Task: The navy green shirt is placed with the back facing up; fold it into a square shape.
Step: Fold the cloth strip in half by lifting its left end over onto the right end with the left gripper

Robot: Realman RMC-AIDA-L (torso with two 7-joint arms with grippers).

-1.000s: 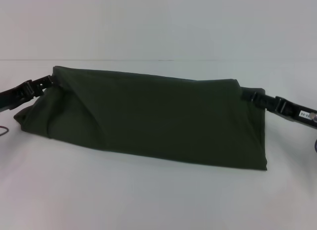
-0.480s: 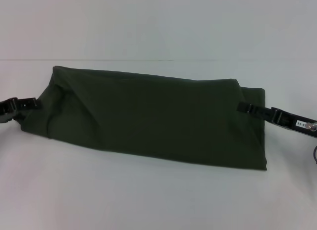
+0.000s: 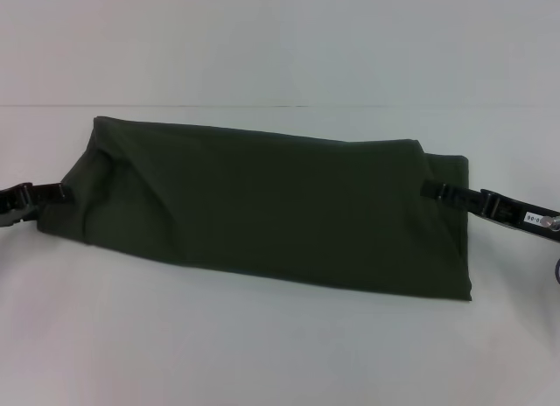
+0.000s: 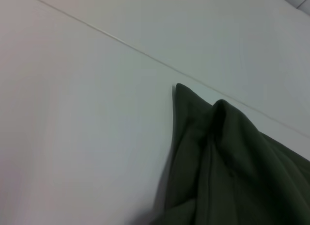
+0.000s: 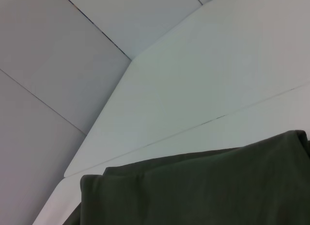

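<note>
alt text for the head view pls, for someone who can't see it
A dark olive-green shirt, folded into a long band, lies across a white table. The left gripper sits at its left end, and the right gripper at its right end.

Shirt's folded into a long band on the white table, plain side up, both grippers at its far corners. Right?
Not the far corners. In the head view the left gripper and right gripper sit at the short ends of the navy green shirt, about mid-height. The rest holds: long folded band, plain side up, on the white table.
</note>
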